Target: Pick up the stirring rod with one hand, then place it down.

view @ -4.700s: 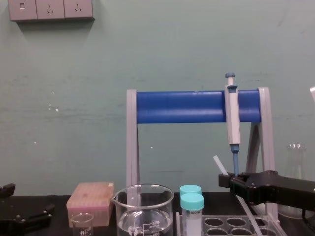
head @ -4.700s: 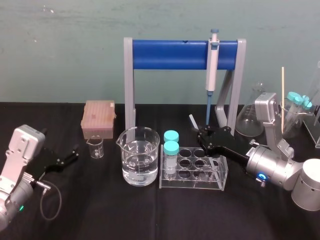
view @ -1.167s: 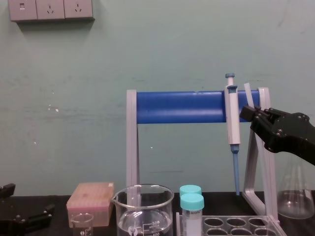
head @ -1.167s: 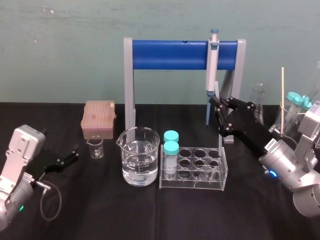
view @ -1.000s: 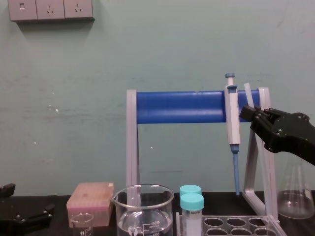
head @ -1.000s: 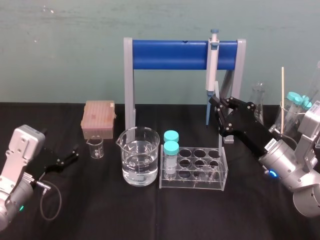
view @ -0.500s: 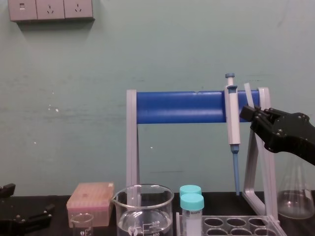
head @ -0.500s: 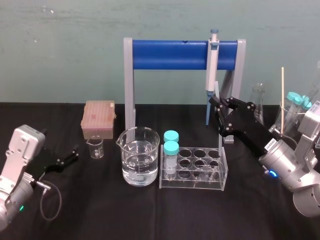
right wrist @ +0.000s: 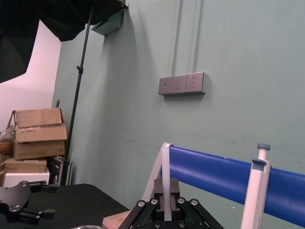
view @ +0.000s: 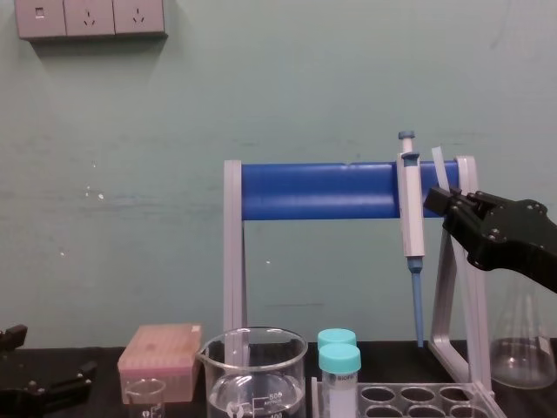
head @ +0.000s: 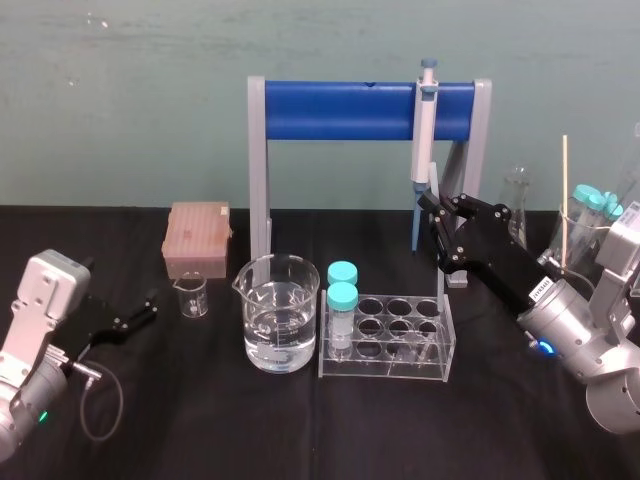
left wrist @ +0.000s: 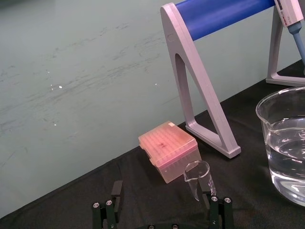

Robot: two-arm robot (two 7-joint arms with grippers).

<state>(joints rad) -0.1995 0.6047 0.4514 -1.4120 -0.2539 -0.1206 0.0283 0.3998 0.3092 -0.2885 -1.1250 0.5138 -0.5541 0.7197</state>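
Note:
The stirring rod (head: 432, 178) is a thin whitish glass rod, held nearly upright in the air above the test tube rack (head: 385, 336). My right gripper (head: 438, 213) is shut on it, just in front of the blue-barred stand's right leg. In the chest view the stirring rod's top end (view: 439, 165) sticks up out of the right gripper (view: 441, 199), beside the pipette (view: 411, 209). The rod's part below the fingers is hard to make out. My left gripper (head: 140, 311) rests low at the table's left, open and empty, its fingers (left wrist: 107, 214) spread.
A large beaker of water (head: 281, 325) stands beside two teal-capped tubes (head: 343, 297) in the rack. A pink tip box (head: 199, 236) and small beaker (head: 190, 296) sit at the left. The blue-barred stand (head: 340, 108) carries the pipette (head: 425, 130). Flasks (head: 515, 205) crowd the right.
Over several seconds the right gripper has risen from rack height with the rod and tilted it nearly upright. In the last second nothing has visibly moved.

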